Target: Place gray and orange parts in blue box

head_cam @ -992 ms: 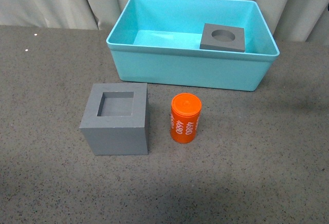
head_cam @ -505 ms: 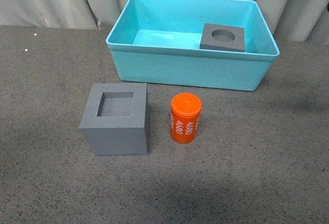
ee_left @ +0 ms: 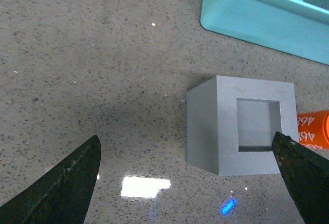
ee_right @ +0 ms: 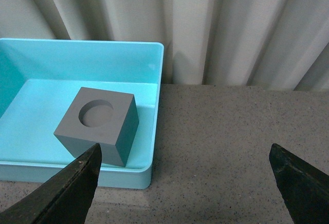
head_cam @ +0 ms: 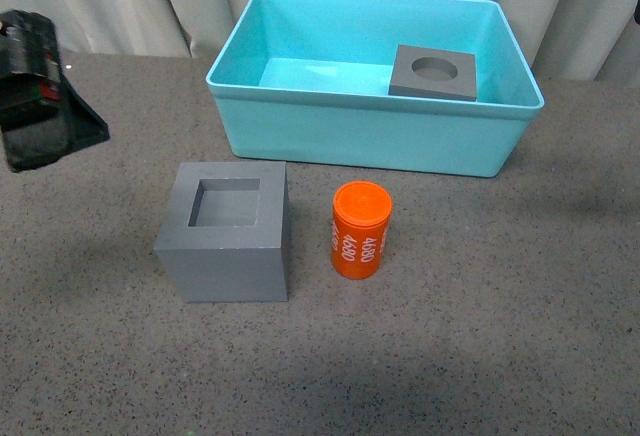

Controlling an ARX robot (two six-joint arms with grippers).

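Note:
A gray cube with a square recess (head_cam: 225,246) stands on the table in front of the blue box (head_cam: 375,141). An orange cylinder (head_cam: 360,231) with white numerals stands upright just right of that cube. Inside the box, at its right front, sits a gray cube with a round recess (head_cam: 432,73). My left gripper (ee_left: 186,137) is open and hovers above the table near the square-recess cube (ee_left: 216,131), holding nothing. My right gripper (ee_right: 185,148) is open and empty, beside the box's right end, facing the round-recess cube (ee_right: 97,126).
My left arm (head_cam: 40,91) shows at the left edge of the front view, above the dark speckled tabletop (head_cam: 500,336). A pale pleated curtain (ee_right: 205,29) hangs right behind the box. Light glare (ee_left: 145,187) reflects off the table.
My left arm has come into the front view at its left edge. The cubes, the cylinder and the box have not moved.

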